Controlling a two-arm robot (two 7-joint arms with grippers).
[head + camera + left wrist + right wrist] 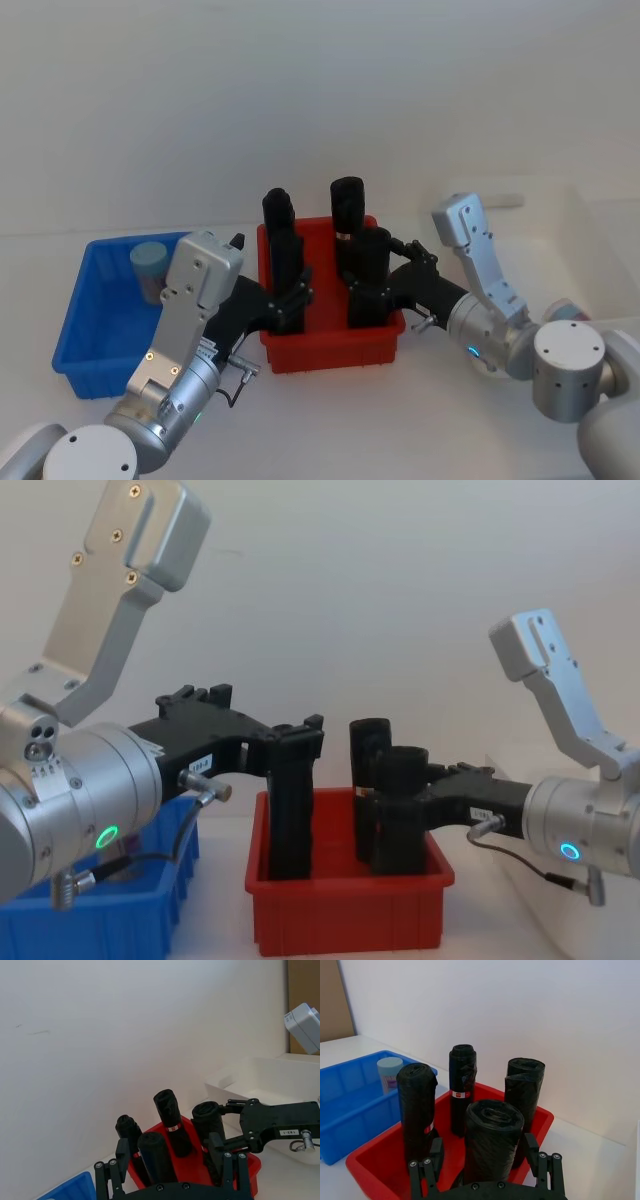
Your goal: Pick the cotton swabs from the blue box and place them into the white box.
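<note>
Left gripper point(293, 298): over the left side of the red bin point(330, 352), fingers open around 1 black roll point(290, 810) standing at the bin's front left.
Right gripper point(368, 297): over the right side of the red bin, fingers open around 1 black roll point(492, 1142) at the front right.
Red bin contents: 4 upright black rolls; 2 rear rolls stand free.
Cotton swabs point(150, 268): 1 jar with a pale blue lid, upright in the far part of the blue box point(85, 340).
Blue box: on the table, just left of the red bin.
White box point(590, 240): at the right, beyond the right arm.
</note>
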